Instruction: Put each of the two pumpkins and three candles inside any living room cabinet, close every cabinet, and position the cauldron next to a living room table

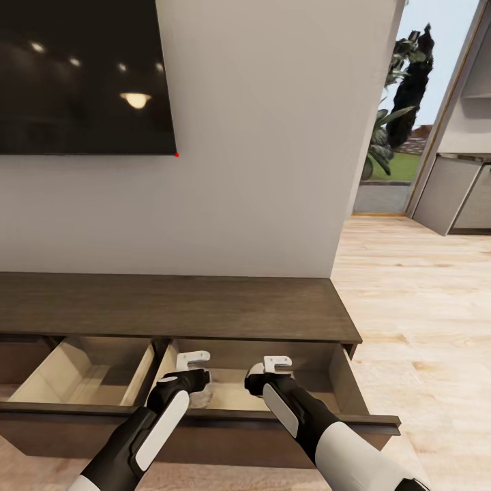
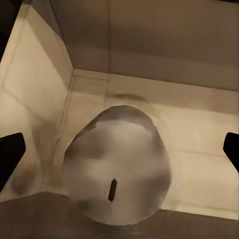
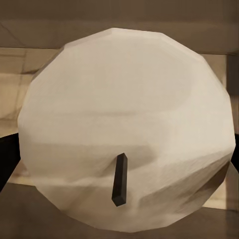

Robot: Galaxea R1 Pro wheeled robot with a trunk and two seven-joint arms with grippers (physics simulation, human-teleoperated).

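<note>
R gripper (image 1: 273, 368) at 6 o'clock, over open R drawer (image 1: 341, 382), clamped on held candle (image 3: 124, 124): pale, round, dark wick, pressed close btwn the fingers. L gripper (image 1: 194, 365) just beside it at 7 o'clock, released, fingers (image 2: 10, 154) spread wide above loose candle (image 2: 117, 164) lying on the beige drawer floor near a corner. L drawer (image 1: 82, 372) at 8 o'clock also pulled out. Cabinet (image 1: 170, 307) top behind, dark wood. TV (image 1: 82, 75) on wall at 11 o'clock. Doorway w/ plants (image 1: 402, 88) at 2 o'clock.

Cabinet (image 1: 170, 307): dark matt wood grain; drawer interior (image 1: 82, 372) pale smooth; TV screen (image 1: 82, 75) glossy black.
</note>
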